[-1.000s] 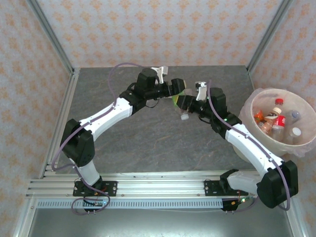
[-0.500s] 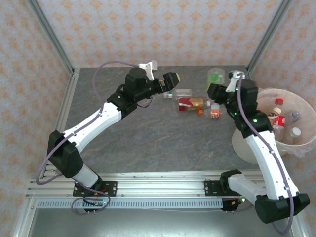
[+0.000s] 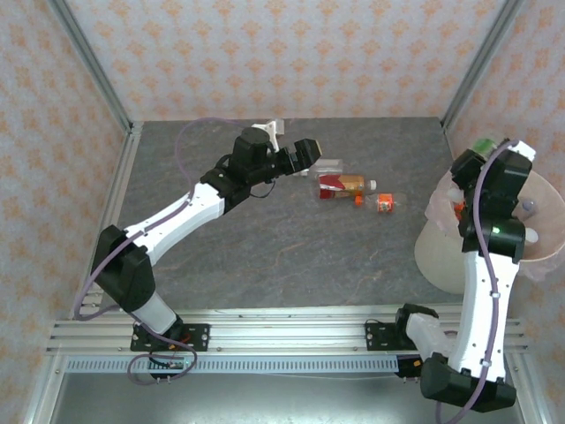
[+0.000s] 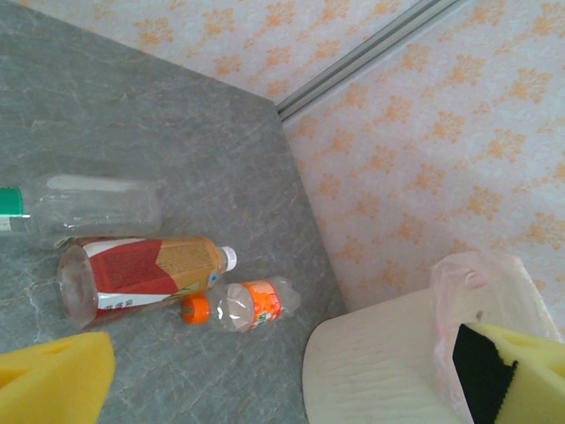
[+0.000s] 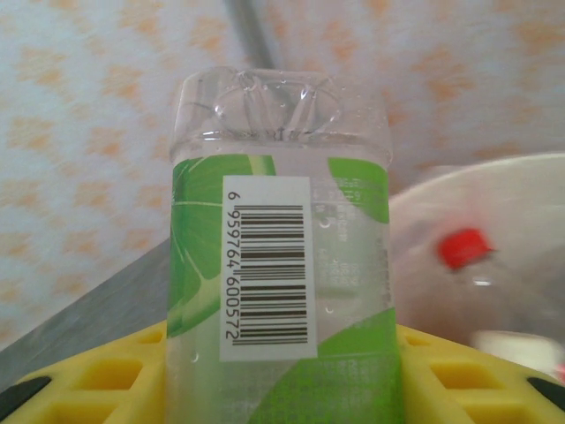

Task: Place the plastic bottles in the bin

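The right gripper [image 5: 282,371] has its yellow jaws squeezed on a green-label bottle [image 5: 281,256] with a barcode that reads 6 959764 600572. The bottle sticks straight out from between the jaws, bottom end first, above the rim of the bin [image 3: 439,252]. The left gripper [image 3: 311,150] has its jaws wide apart, and out in front of them a red-label bottle [image 4: 141,269] lies on its side, white cap toward the bin, beside an orange-label bottle [image 4: 243,305].

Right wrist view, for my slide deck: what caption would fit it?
Right hand grips a green-labelled clear bottle, barcode toward the camera, the bin close behind.
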